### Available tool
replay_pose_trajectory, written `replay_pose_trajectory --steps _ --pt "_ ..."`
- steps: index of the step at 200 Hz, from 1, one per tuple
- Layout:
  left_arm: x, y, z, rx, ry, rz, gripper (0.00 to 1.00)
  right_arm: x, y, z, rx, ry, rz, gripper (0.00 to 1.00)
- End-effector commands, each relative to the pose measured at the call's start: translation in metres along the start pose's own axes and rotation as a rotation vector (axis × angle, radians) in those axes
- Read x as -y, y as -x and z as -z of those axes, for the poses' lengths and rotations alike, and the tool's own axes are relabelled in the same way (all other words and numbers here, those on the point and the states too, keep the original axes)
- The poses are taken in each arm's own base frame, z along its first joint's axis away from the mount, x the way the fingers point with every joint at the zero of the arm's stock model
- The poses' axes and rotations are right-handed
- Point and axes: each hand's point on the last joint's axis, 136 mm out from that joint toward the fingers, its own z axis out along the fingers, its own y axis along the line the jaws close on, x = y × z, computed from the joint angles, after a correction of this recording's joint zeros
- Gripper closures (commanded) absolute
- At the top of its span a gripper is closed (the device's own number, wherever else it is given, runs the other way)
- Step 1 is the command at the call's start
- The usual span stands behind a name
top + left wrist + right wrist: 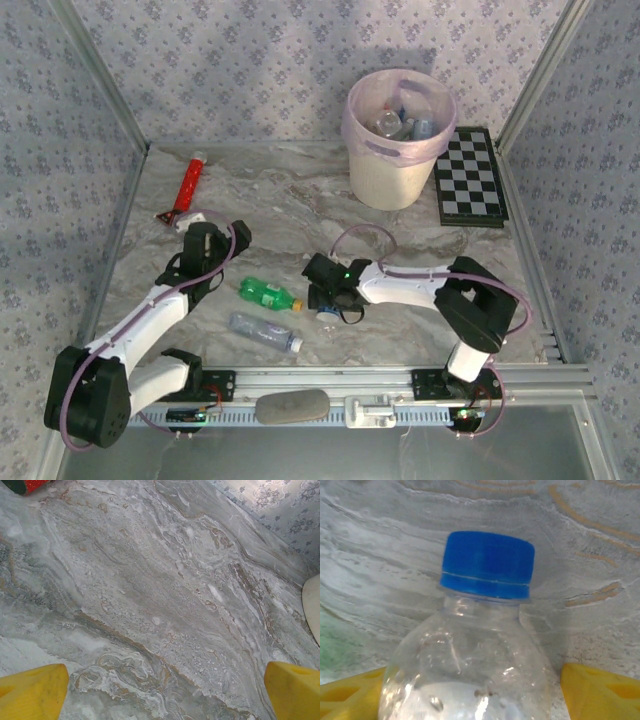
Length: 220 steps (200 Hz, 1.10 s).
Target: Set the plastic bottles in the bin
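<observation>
Right hand (332, 299) low, straddling blue-capped bottle (470, 670) | left hand (162, 690) spread wide

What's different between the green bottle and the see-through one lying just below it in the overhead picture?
The green plastic bottle is tinted green; the clear plastic bottle is see-through. The green bottle has a yellowish cap, the clear one a pale cap. The green one lies farther back, the clear one nearer the front. Both lie on their sides, caps pointing right.
</observation>
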Motion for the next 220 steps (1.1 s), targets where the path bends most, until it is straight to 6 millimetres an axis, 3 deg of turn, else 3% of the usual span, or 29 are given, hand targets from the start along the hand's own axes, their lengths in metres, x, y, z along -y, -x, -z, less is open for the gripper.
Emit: replay_pose_trajectory --steps 1,61,83,109,133,164,181,185,220 --pt "0.004 0.003 -0.002 0.003 -0.019 0.023 0.0 0.001 -0.005 -0.002 -0.035 -0.025 0.038 0.23" --pt "0.003 0.001 -0.002 0.0 -0.019 0.027 0.0 -0.002 -0.002 -0.002 -0.023 -0.012 0.054 0.49" --pt "0.003 0.001 -0.001 -0.001 -0.02 0.025 0.0 -0.003 0.003 0.002 -0.005 -0.011 0.062 0.53" --pt "0.004 0.002 -0.001 0.002 -0.024 0.026 0.0 -0.009 0.024 0.016 0.06 0.028 0.082 0.54" --pt "0.01 0.001 -0.002 -0.007 -0.053 0.019 0.0 -0.019 0.063 0.039 0.165 0.116 0.12 0.54" --pt "0.021 0.0 -0.002 -0.022 -0.107 0.004 0.0 -0.026 0.13 0.085 0.351 0.21 0.207 0.54" --pt "0.028 0.0 -0.001 -0.026 -0.135 -0.01 0.0 -0.024 0.169 0.117 0.468 0.222 0.26 0.55" --pt "0.029 0.0 0.0 -0.026 -0.141 -0.013 0.0 -0.027 0.183 0.134 0.517 0.23 0.267 0.55" --pt "0.04 -0.001 0.001 -0.029 -0.171 -0.044 0.0 -0.016 0.255 0.219 0.806 0.225 0.29 0.55"
